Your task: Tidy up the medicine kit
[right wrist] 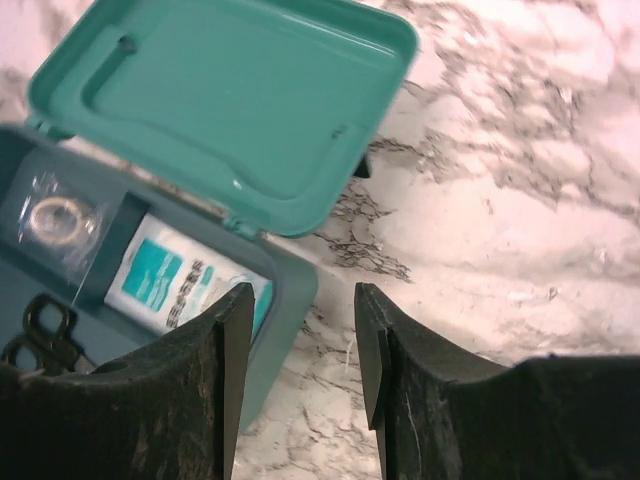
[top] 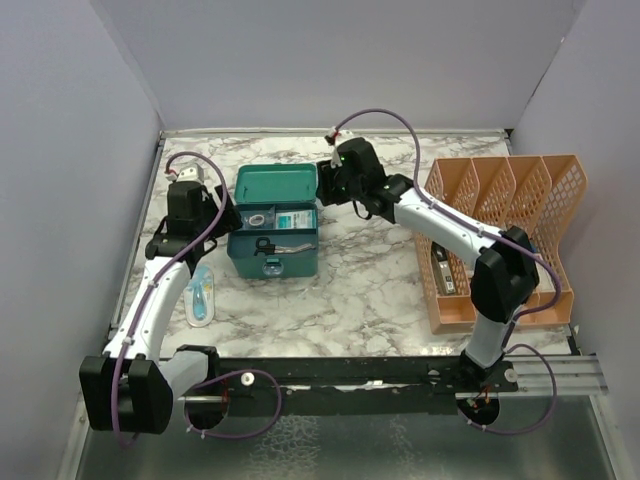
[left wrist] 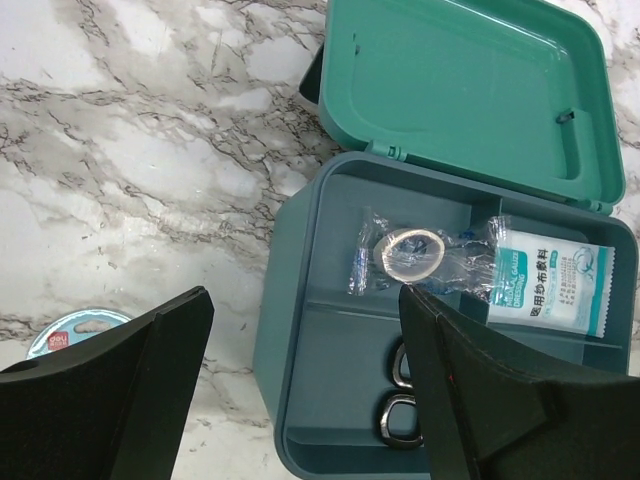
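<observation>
Both arms were found extended over the veined marble table (top: 370,280), flanking the medicine kit (top: 273,225), which was set between them. The smooth, round-cornered teal plastic box was seen lid-open. The left gripper (left wrist: 303,300) and right gripper (right wrist: 303,295) were noted parted and empty.

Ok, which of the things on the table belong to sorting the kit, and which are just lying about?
Job: medicine kit, lid open; tape roll, gauze packet and scissors inside it; blue-and-white pack on the table to its left, probably still to go in.
Lying about: orange mesh rack at the right; whatever lies in it is unclear.
</observation>
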Motion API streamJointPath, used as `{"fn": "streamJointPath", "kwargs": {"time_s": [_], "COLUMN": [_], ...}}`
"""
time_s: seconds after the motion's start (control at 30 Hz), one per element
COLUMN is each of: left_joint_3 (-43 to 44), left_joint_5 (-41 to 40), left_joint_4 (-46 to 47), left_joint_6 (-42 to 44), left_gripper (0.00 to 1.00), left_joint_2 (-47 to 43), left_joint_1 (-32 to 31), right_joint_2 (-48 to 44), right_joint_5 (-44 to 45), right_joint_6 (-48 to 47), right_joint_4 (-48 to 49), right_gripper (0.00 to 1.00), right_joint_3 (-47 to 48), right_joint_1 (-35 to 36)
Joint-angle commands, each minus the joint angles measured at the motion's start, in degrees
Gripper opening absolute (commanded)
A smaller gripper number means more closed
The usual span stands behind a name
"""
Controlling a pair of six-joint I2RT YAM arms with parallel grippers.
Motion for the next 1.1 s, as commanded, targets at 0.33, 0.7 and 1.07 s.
{"fn": "streamJointPath", "kwargs": {"time_s": [0.33,0.7,1.07], "left_joint_3": [7.24,5.42,5.50], "left_joint_5": [0.41,0.94,2.65], "left_joint_4": [-1.87,-2.48,-3.58], "left_joint_6": [0.92,4.03,5.08], "left_gripper": [0.76,0.56,0.47], "left_joint_2": [6.51,9.88,12.97], "left_joint_1": [0.42,0.56,0.54], "right_joint_2": [8.92,11.88,14.56], "right_joint_5": [1.72,3.63,-10.32], "right_joint_6": [33.78,44.88,47.49], "right_joint_4": [15.66,14.15,18.75], "right_gripper": [0.52,0.52,0.50], "right_joint_3": [-0.50,-1.20,-1.28], "right_joint_1": [-3.74,-5.17,-9.02]}}
